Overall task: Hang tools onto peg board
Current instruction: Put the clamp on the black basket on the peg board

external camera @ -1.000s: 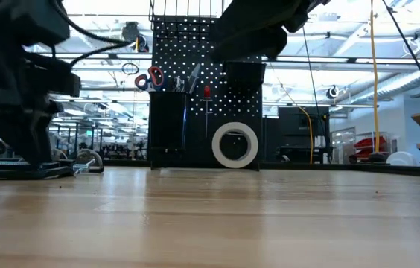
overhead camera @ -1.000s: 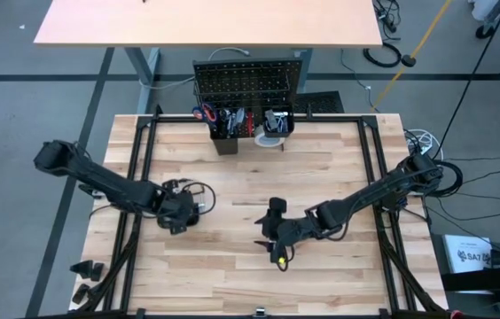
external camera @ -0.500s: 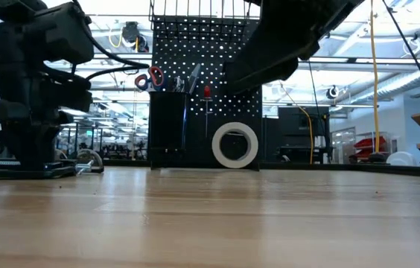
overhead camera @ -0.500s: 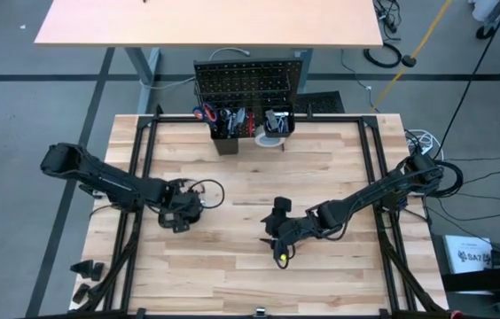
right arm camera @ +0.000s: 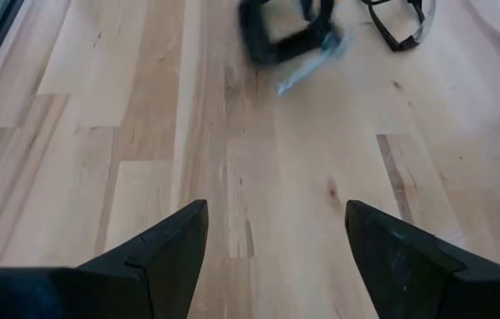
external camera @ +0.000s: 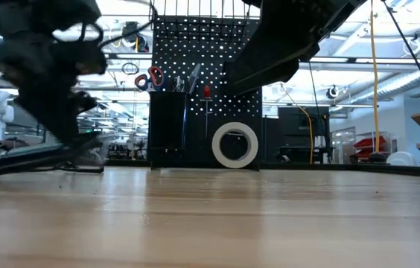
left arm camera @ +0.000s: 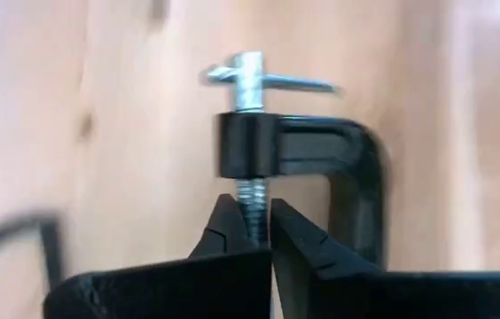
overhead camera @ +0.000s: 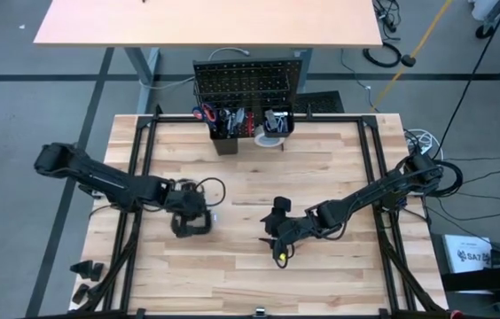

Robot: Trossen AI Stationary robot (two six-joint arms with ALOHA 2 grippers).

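Fingers [left arm camera: 299, 252] of the left gripper [left arm camera: 257, 232] pinch the C-clamp [left arm camera: 321, 168] by its screw. Right gripper [right arm camera: 277, 244] hovers spread, holding nothing; safety glasses [right arm camera: 398, 22] lie ahead.

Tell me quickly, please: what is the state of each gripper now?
Left gripper: closed on the screw of the black C-clamp.
Right gripper: open, holding nothing.

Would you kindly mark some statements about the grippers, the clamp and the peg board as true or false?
1. The left gripper is shut on the black C-clamp by its screw. True.
2. The right gripper holds the safety glasses. False: it is open and empty; the glasses lie on the table.
3. The white tape roll stands at the foot of the peg board. True.
4. The C-clamp already hangs on the peg board. False: it is down at the tabletop, in the left gripper.
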